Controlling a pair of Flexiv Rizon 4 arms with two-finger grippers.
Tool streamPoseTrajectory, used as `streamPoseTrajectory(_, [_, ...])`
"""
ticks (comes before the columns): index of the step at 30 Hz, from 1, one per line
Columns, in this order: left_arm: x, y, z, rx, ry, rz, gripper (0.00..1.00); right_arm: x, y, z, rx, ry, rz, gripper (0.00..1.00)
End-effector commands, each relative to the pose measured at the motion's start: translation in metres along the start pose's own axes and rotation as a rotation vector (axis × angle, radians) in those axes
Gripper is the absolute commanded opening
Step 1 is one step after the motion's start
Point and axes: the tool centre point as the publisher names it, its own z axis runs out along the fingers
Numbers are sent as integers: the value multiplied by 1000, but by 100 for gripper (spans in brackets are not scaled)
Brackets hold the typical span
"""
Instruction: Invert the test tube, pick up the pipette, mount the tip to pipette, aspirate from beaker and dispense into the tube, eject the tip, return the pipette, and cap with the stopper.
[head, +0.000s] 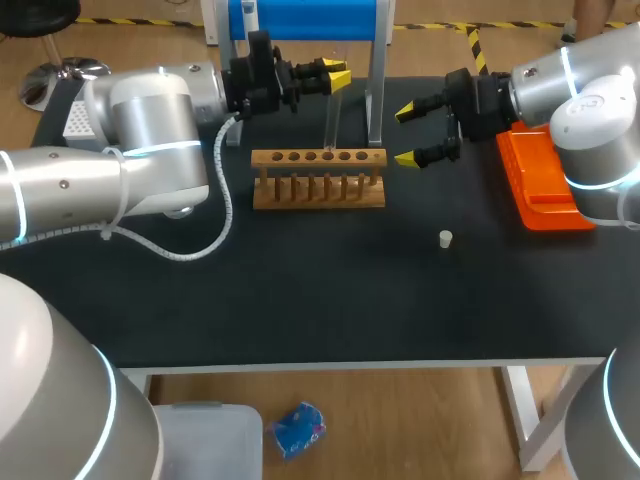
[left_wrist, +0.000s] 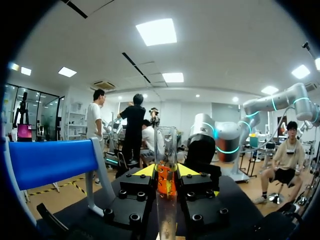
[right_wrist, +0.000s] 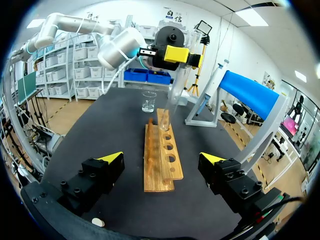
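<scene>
A clear test tube hangs upright over the wooden rack, and my left gripper is shut on its upper part. In the left wrist view the tube runs between the yellow fingertips. Seen from the right wrist, the tube hangs from my left gripper, with its lower end at one of the rack's middle holes. My right gripper is open to the right of the rack, nothing between its fingers. The white stopper lies on the table in front of it. A glass beaker stands beyond the rack.
A blue stand on a metal frame rises behind the rack, close to the tube. An orange tray lies at the right edge under my right arm. The black tabletop lies in front of the rack.
</scene>
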Motion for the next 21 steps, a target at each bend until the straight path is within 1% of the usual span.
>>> streamPoseTrajectory(1, [-5,5,3,18,-1,9,0,0,0,-1,0,0,-1,100])
streamPoseTrajectory(7, [-8,11,1,40,-16,21,0,0,0,-1,0,0,-1,100])
streamPoseTrajectory(21, [-7,25,-6,46,-45,9,0,0,0,-1,0,0,-1,100])
